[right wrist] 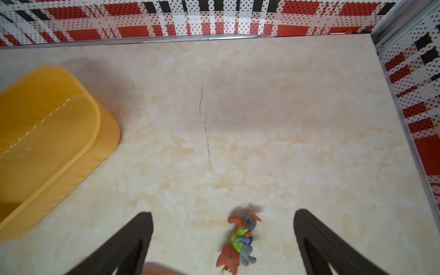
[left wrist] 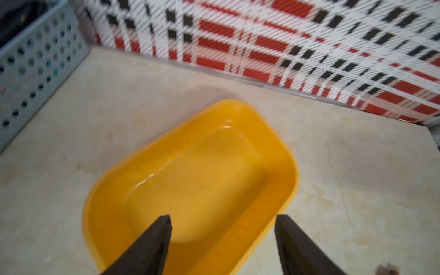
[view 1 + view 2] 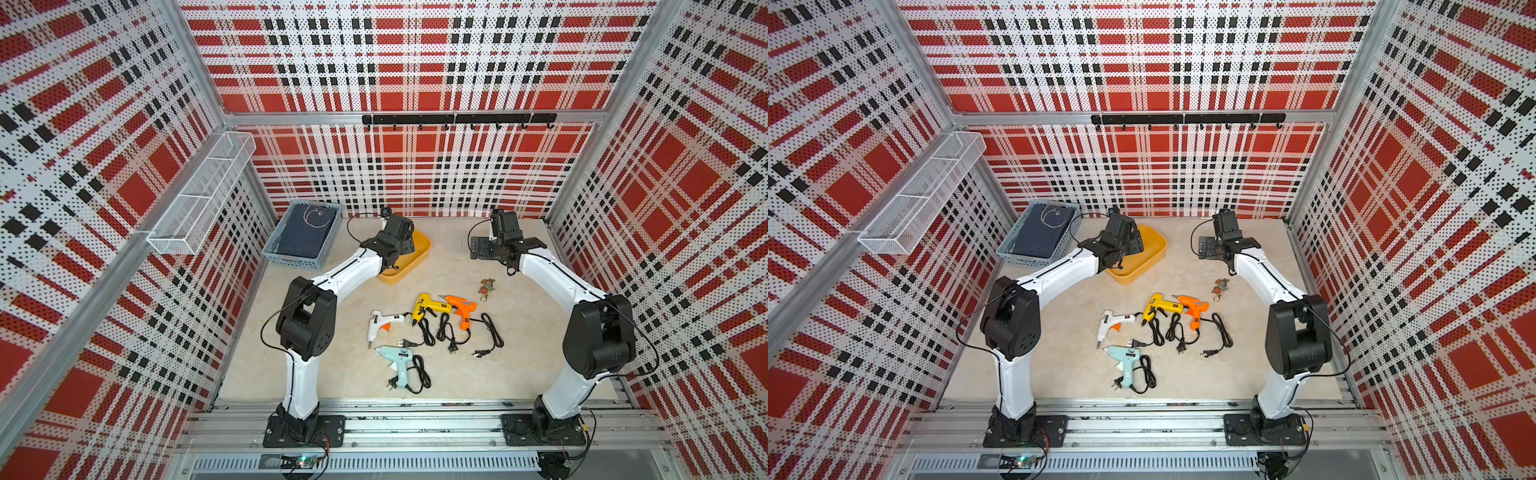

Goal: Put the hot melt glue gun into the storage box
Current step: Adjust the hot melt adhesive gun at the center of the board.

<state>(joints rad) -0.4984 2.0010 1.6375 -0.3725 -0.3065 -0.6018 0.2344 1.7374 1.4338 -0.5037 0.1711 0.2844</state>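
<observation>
The left gripper (image 2: pixel 222 217) is hovering over the box (image 2: pixel 214 171), its jaws standing partly apart and gripping nothing. The right gripper (image 1: pixel 223 212) is hanging above the table (image 1: pixel 262 119), jaws spread wide and gripping nothing, with a small toy (image 1: pixel 238 240) lying on the table beneath them. The box is sitting at the back of the table, near the basket (image 3: pixel 291 261), its floor showing bare. The guns are lying with their black cords (image 3: pixel 492 332) nearer the front, between the two arms and well apart from the box: white gun (image 3: pixel 384 320), yellow gun (image 3: pixel 432 306), orange gun (image 3: pixel 465 309), blue gun (image 3: pixel 395 355). The yellow and orange guns are lying just beside each other.
</observation>
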